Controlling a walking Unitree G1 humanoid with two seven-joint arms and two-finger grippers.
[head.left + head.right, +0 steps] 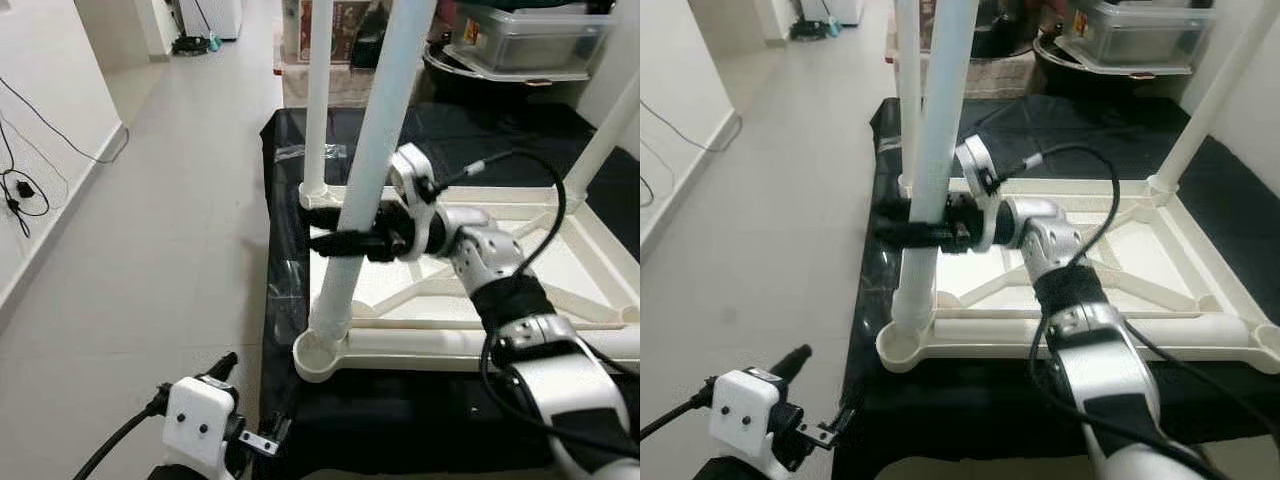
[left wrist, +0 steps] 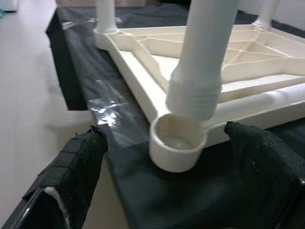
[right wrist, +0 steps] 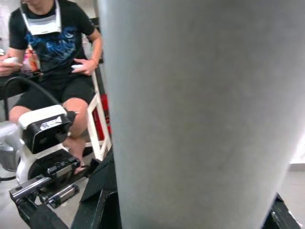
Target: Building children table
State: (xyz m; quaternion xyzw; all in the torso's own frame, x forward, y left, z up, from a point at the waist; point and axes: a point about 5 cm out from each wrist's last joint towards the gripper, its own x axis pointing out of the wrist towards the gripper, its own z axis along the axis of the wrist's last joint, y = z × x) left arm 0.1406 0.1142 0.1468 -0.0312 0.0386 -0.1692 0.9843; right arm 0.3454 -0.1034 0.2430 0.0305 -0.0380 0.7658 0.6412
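Note:
A white plastic children's table [image 1: 480, 345] lies upside down on a black mat [image 1: 285, 150]. Two legs stand screwed in, one at the far left corner [image 1: 318, 100] and one at the right [image 1: 605, 140]. My right gripper [image 1: 335, 243] is shut on a third white leg [image 1: 372, 170] and holds it tilted. The leg's threaded end [image 2: 195, 98] sits at the back rim of the near-left corner socket [image 2: 176, 143], not down inside it. My left gripper [image 2: 164, 130] is low in front of that corner and open, with both fingers short of the socket.
Pale floor [image 1: 160, 230] stretches to the left, with a wall and loose cables [image 1: 20, 190] at its edge. Plastic containers [image 1: 530, 40] and boxes crowd the back right. A seated person [image 3: 52, 57] appears in the right wrist view.

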